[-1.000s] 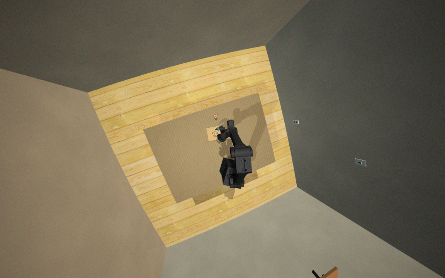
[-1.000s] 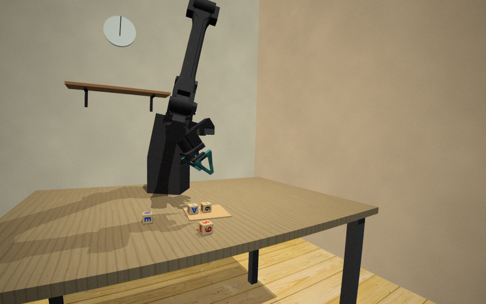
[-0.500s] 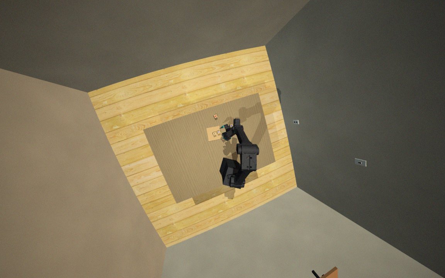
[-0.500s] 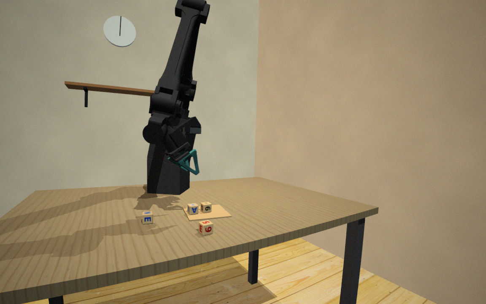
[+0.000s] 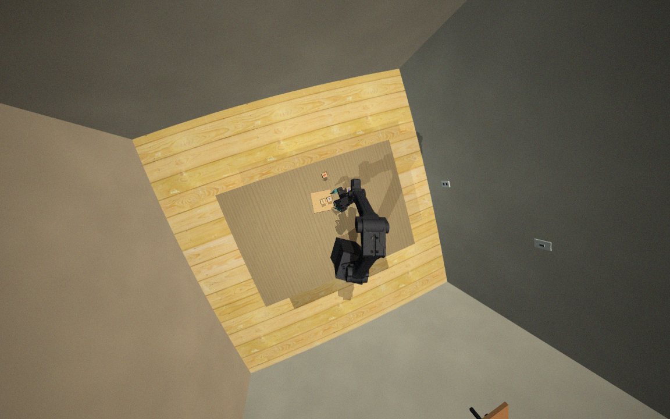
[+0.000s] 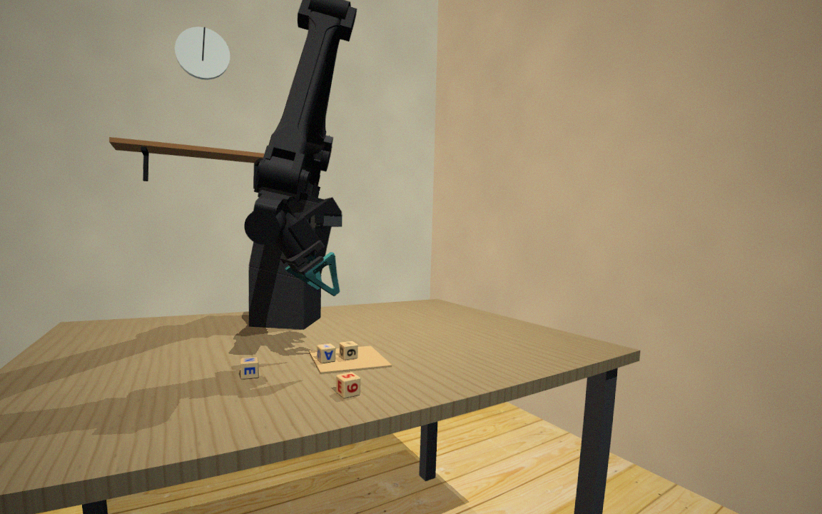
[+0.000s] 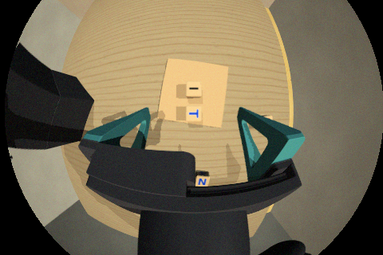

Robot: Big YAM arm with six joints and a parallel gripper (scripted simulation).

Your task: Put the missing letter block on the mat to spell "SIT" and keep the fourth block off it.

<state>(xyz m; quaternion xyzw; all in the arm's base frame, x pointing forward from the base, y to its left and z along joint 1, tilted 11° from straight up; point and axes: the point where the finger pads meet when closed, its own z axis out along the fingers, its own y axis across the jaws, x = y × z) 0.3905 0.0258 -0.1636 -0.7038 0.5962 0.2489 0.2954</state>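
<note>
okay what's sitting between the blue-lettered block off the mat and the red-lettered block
Nothing. In the exterior view, only bare table with shadow separates the blue-lettered block from the red-lettered block; the mat lies behind.
</note>
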